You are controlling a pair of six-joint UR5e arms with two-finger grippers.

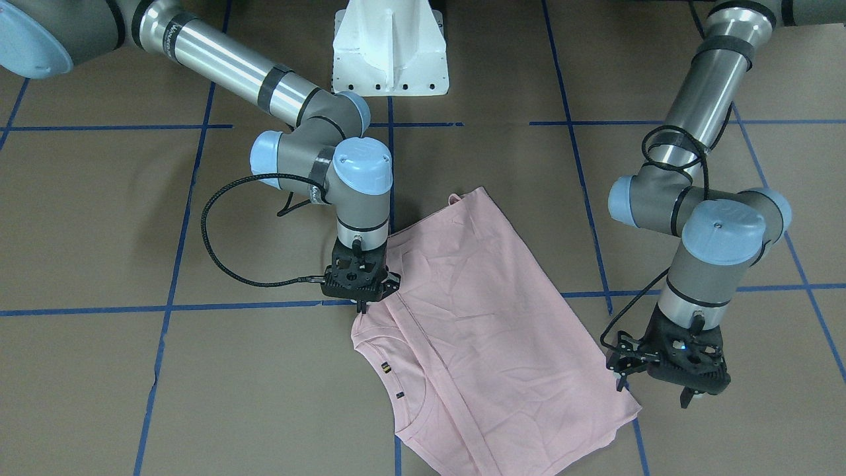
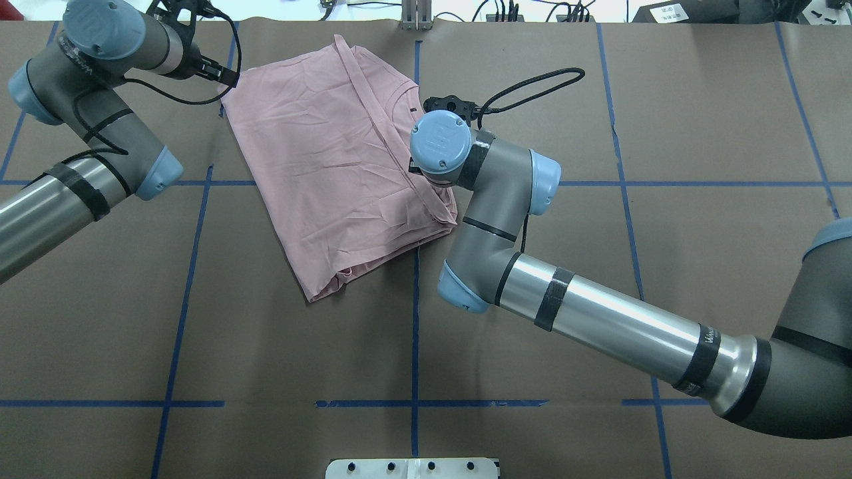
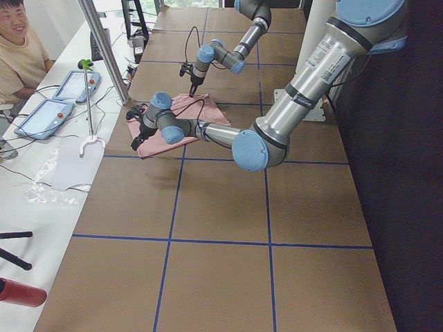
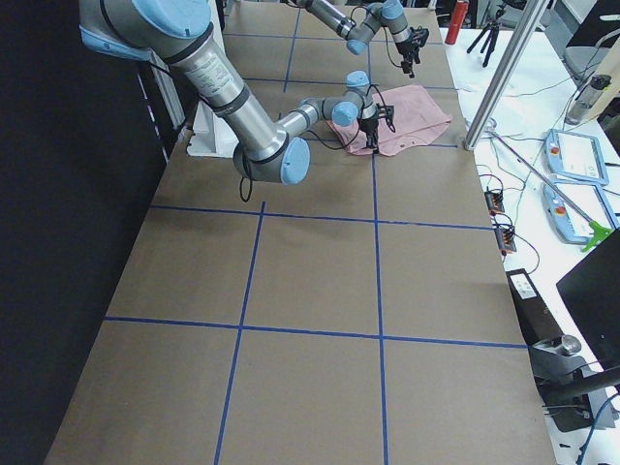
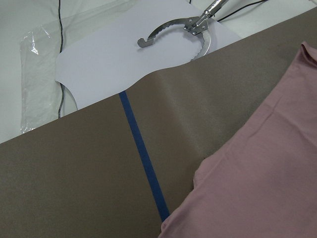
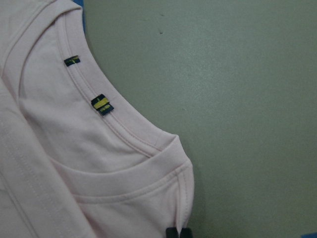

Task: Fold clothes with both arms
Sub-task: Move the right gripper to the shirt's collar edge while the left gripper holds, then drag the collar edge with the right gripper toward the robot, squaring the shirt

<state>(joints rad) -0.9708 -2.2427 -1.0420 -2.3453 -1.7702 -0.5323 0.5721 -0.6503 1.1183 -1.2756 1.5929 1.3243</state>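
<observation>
The pale pink T-shirt [image 1: 476,317] lies flat on the brown table, folded in half lengthwise with the print hidden. Its collar with small tags [image 6: 101,104] points toward my right. It also shows in the overhead view [image 2: 333,153] and the left wrist view [image 5: 267,188]. My right gripper [image 1: 361,305] points down at the shirt's edge near the shoulder. Its fingertips [image 6: 178,233] are together on the fabric edge. My left gripper [image 1: 654,393] hovers open and empty just beside a corner of the shirt, near the far table edge.
The white pedestal base [image 1: 390,53] stands at the robot's side. Blue tape lines [image 1: 172,264] cross the table. Beyond the far edge lie white paper and a metal tool [image 5: 193,29]. An operator [image 3: 14,41] sits by tablets [image 3: 41,114].
</observation>
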